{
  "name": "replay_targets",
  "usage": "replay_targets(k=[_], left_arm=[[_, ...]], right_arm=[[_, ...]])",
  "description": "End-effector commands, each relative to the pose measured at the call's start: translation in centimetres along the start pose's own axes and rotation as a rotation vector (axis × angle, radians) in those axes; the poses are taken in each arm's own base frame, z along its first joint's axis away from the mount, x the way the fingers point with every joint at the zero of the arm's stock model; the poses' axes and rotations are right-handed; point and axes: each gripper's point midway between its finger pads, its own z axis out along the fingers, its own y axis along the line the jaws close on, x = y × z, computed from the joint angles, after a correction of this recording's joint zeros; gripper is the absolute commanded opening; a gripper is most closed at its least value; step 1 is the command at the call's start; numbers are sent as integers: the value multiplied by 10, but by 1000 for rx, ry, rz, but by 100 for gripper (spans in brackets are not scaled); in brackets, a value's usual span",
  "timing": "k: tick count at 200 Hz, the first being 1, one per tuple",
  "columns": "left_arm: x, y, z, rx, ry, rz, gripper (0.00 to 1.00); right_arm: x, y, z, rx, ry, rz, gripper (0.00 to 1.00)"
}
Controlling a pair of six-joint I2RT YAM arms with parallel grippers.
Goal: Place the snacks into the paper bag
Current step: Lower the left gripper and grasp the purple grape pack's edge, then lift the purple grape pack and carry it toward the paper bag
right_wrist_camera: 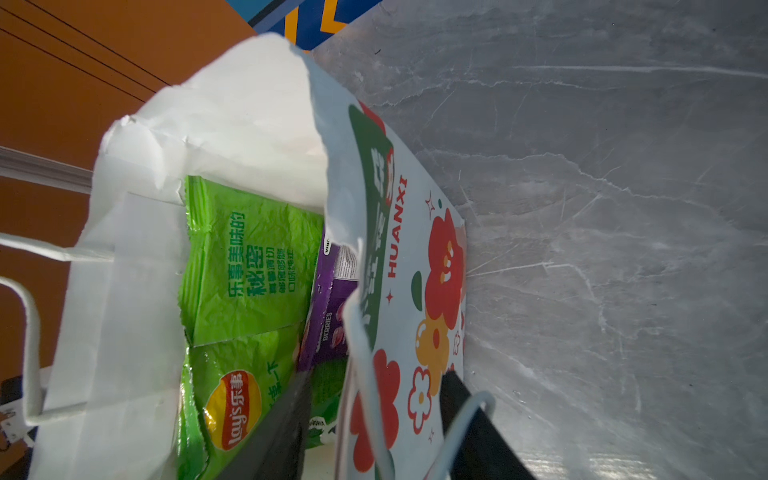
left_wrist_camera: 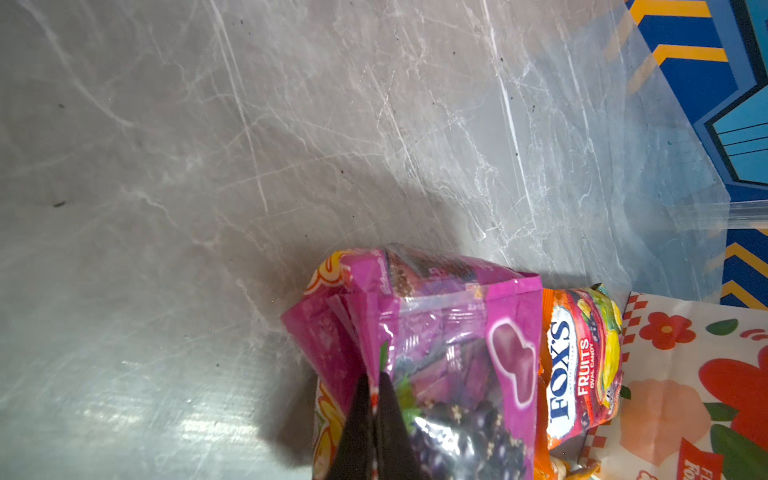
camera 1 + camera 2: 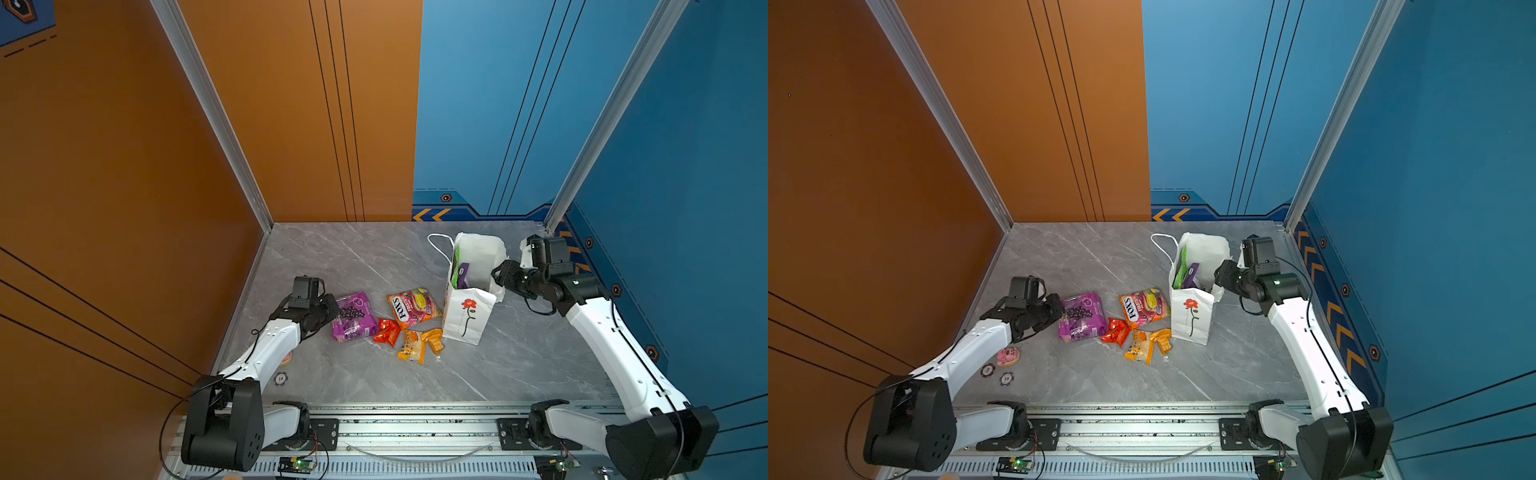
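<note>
We see a small pink toy at the lower left of the grey marble table. Just beside it lie a dark poker chip and another chip, apparently marked ten.

Upright white paper bag holds perhaps three snacks; purple packet and four more lie nearby.

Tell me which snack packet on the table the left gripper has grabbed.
The big purple packet with grapes on it: the left gripper is shut on its edge. The FOX'S packet, the red-orange packet and the small orange-yellow packets lie untouched.
</note>
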Motion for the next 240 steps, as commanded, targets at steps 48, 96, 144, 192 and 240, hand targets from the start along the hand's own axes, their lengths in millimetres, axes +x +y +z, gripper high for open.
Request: replay_targets(k=[48, 96, 144, 192, 240], left_arm=[[-13, -14, -21, 2, -75, 34, 0], [-28, -35, -50, 40, -159, 39, 0], [-47, -72, -92, 116, -241, 47, 0], [-63, -99, -128, 74, -324, 95, 0], [-77, -167, -168, 146, -420, 175, 0]], right_arm=[[-6, -6, 8, 133, 47, -106, 49], [-5, 8, 5, 92, 43, -136, 20], [-3, 15, 2, 59, 32, -117, 9], [3, 26, 5, 8, 55, -119, 5], [2, 37, 1, -42, 45, -132, 5]])
